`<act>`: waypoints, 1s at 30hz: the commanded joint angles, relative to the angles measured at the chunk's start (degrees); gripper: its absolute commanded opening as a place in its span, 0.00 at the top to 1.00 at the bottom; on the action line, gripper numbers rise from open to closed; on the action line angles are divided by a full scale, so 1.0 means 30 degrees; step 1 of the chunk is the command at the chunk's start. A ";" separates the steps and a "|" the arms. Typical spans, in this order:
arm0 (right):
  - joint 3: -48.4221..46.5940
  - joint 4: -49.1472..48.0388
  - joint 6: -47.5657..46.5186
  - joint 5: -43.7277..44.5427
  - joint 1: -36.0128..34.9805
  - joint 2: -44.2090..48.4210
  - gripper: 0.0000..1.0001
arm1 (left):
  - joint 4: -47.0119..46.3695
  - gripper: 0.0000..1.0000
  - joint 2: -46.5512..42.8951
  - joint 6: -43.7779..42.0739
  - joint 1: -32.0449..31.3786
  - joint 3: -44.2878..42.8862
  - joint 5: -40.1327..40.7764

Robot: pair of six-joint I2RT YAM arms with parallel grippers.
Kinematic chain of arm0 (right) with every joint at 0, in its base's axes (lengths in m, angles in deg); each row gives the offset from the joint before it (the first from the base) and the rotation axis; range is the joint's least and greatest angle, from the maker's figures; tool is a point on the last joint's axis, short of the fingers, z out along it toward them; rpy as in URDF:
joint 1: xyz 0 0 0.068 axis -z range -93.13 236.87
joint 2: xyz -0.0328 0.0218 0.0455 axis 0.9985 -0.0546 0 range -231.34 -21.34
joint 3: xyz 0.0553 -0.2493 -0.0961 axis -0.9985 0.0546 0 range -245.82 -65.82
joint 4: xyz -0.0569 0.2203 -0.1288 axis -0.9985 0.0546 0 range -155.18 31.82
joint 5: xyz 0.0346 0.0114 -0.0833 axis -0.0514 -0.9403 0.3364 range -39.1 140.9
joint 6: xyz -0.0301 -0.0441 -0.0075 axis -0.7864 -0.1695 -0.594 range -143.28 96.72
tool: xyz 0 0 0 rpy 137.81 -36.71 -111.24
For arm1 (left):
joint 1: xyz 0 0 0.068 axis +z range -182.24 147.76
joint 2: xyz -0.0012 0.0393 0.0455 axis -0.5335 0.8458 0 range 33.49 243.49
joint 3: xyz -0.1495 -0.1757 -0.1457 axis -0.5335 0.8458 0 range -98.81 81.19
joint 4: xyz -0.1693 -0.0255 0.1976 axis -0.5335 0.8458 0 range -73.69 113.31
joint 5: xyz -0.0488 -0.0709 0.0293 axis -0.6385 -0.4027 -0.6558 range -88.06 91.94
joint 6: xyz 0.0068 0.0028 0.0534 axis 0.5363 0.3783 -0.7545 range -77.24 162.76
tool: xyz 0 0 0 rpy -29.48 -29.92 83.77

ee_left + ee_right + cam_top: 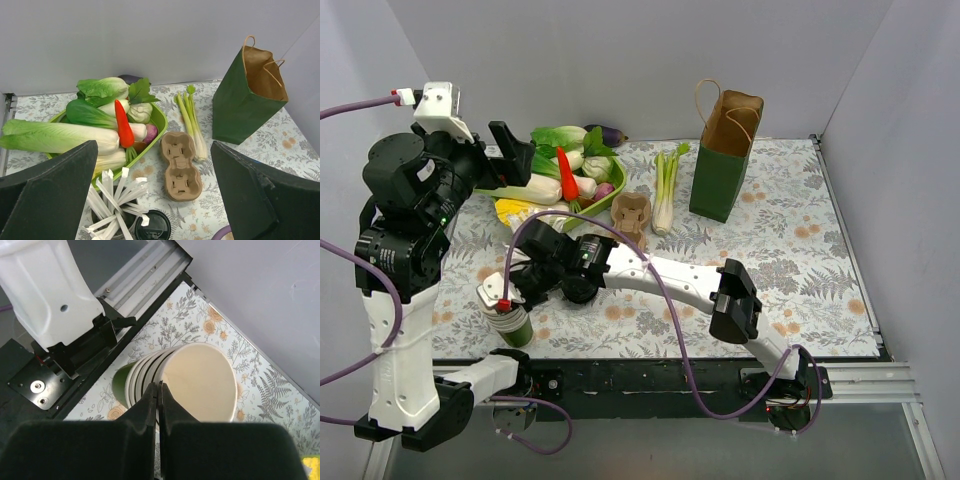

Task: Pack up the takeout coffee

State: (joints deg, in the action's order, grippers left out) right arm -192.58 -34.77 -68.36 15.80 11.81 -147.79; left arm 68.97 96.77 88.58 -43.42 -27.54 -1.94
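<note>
No readable text, labels or numbers anywhere.

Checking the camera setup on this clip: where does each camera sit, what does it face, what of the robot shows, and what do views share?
Top external: above and behind the bases, looking down on the table; both arms show.
Left wrist: behind the left gripper, facing the vegetable tray, cup carrier and paper bag; open fingers frame it.
Right wrist: behind the right gripper, looking down into the stack of cups; shut fingers show.
Shared: top and left wrist both show the paper bag.
</note>
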 commanded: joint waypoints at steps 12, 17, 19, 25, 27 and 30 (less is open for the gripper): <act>0.0704 -0.3397 -0.1109 0.3257 -0.0230 0.1541 0.99 | -0.0064 0.02 -0.0236 -0.0245 0.0123 0.0471 0.0121; 0.1909 -0.3637 -0.2075 0.3199 -0.0435 0.2366 0.99 | -0.0123 0.02 -0.0265 -0.0274 0.0123 0.0675 0.0181; 0.1007 -0.3690 -0.1010 0.2767 -0.0060 0.2220 0.99 | -0.0152 0.02 -0.0236 -0.0274 0.0123 0.0676 0.0151; -0.0896 -0.3837 0.2479 0.1600 0.0994 0.1721 0.99 | -0.0152 0.02 -0.0266 -0.0508 0.0152 0.0676 0.0472; 0.0381 -0.3582 0.0516 0.2144 0.0796 0.2102 0.99 | -0.0211 0.02 -0.0295 -0.0596 0.0123 0.0734 0.0590; -0.0431 -0.4382 0.3342 0.1419 0.0967 0.2306 0.99 | -0.0182 0.02 -0.0295 -0.0684 0.0123 0.0735 0.0677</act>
State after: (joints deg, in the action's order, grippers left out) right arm -190.04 -42.81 -66.70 23.30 13.66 -143.84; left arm 68.58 96.75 87.55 -43.31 -25.55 -1.07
